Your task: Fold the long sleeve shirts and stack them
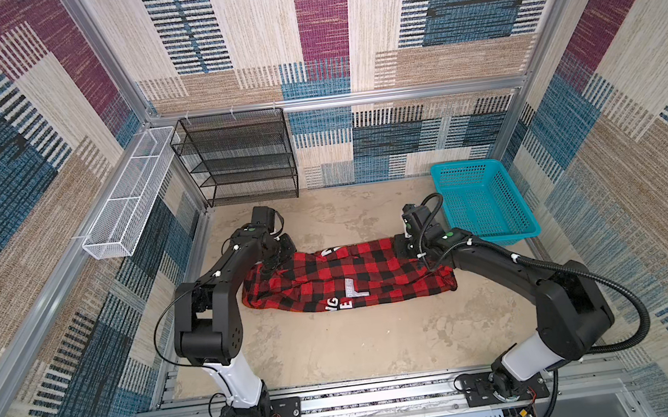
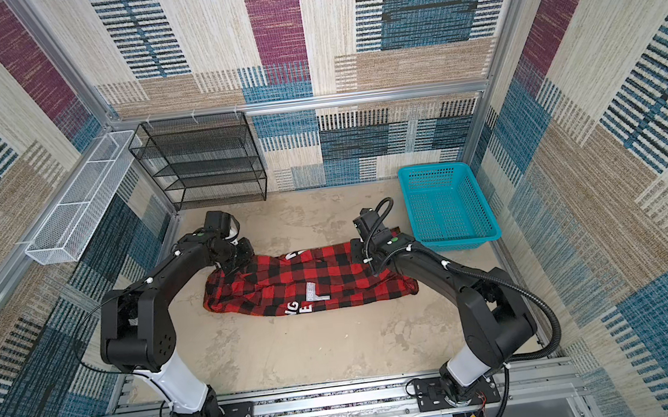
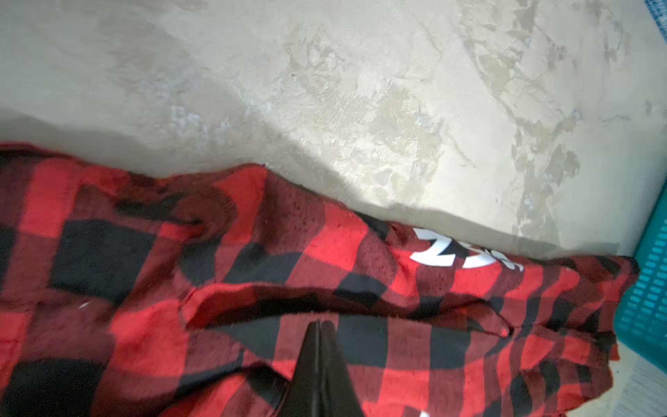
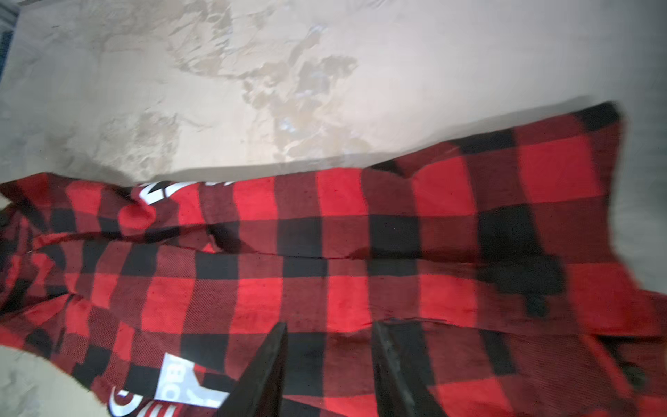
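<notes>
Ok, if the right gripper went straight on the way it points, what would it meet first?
The plaid shirt, most likely: the right gripper, jaws apart, points at its cloth; how close is unclear.

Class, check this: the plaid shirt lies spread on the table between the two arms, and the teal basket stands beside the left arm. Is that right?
No: the teal basket stands beside the right arm, as a top view shows. The rest holds.

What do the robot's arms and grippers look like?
The left arm and right arm are black with a white lower segment and a green dot near the wrist. A ribbed black hose follows the right arm. The left gripper and right gripper have tapered black fingers.
</notes>
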`<state>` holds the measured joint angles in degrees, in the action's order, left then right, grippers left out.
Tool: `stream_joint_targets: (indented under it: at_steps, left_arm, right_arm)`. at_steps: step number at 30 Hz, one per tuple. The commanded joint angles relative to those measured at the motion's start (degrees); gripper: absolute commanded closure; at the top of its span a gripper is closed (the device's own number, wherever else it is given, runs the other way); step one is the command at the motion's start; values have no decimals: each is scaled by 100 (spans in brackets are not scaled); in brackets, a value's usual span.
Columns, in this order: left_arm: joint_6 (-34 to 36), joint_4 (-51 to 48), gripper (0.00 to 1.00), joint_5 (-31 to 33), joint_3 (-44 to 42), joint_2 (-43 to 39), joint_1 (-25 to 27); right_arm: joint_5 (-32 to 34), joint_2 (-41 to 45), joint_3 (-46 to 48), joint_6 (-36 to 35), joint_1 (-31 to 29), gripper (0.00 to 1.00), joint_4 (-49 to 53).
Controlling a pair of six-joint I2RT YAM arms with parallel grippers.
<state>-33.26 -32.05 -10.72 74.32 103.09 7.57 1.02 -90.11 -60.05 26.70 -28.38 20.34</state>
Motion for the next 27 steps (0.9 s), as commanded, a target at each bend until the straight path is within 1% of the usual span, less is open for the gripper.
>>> stream_joint_targets:
  at_steps: [1,4,7,10,15,18,21,24,27]
  left_arm:
    - [-253,472,100,124,7,275,-52]
    - [-313,688,100,471,-174,347,-147]
    - [-288,773,100,720,-296,408,-298]
    - [-204,776,100,1031,-339,507,-449]
    - [-164,758,100,1239,-319,725,-775]
    - [-107,710,100,1233,-187,819,-924]
    - [-106,594,100,1090,-28,748,-994]
    - [-202,384,100,811,43,450,-995]
    - [-366,272,100,426,-169,-124,-988]
  right_arm:
    - [-308,-169,322,580,-24,63,-887]
    - [-260,-271,682,752,-25,65,-1235]
    - [-105,-480,880,820,33,66,-1213]
    - [-84,-637,1109,930,201,67,-1237]
    - [98,-727,1259,1030,305,68,-1109]
    - [113,-796,1210,1024,307,68,-1014]
    - [-80,-712,1101,950,269,68,-984]
    - [24,-462,787,803,34,65,-654]
    - [259,-220,307,775,-242,61,-142]
